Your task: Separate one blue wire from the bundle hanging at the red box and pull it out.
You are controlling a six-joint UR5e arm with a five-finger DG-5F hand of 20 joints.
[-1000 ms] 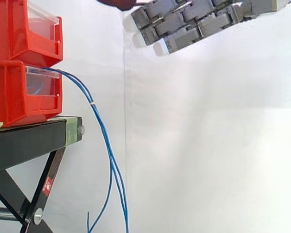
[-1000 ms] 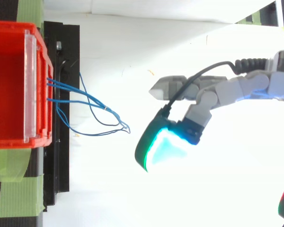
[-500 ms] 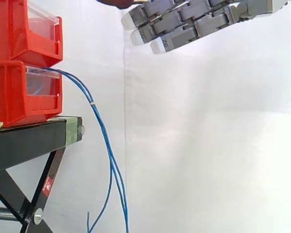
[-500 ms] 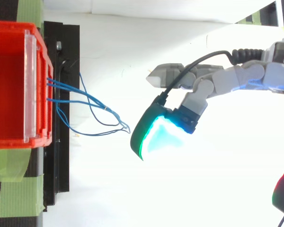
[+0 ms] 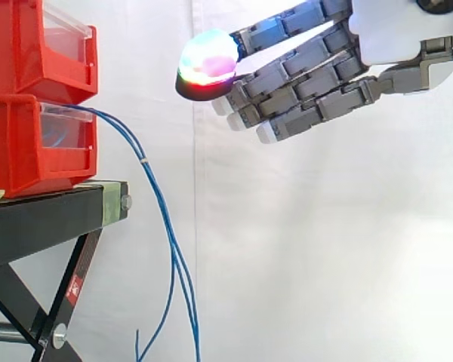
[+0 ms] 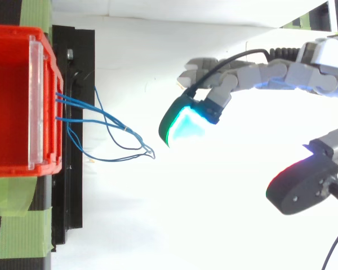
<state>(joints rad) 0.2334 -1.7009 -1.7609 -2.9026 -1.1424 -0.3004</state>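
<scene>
Fingers (image 5: pixel 302 79) spread wide and holding nothing, my hand (image 5: pixel 385 38) hovers right of the blue wires (image 5: pixel 144 164) hanging from the red box (image 5: pixel 23 143).

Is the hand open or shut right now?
Open. In the side view the hand has its fingers stretched almost straight toward the blue wires, holding nothing; the top view shows a clear gap between them.

Two bins (image 5: pixel 41 53) sit stacked on the stand (image 5: pixel 45 215) at the left. The wires (image 5: pixel 144 164) spill from the lower bin (image 5: pixel 30 147) and hang past the stand's edge. The hand (image 5: pixel 317 75) hovers to their right, higher up, well apart from them.
</scene>
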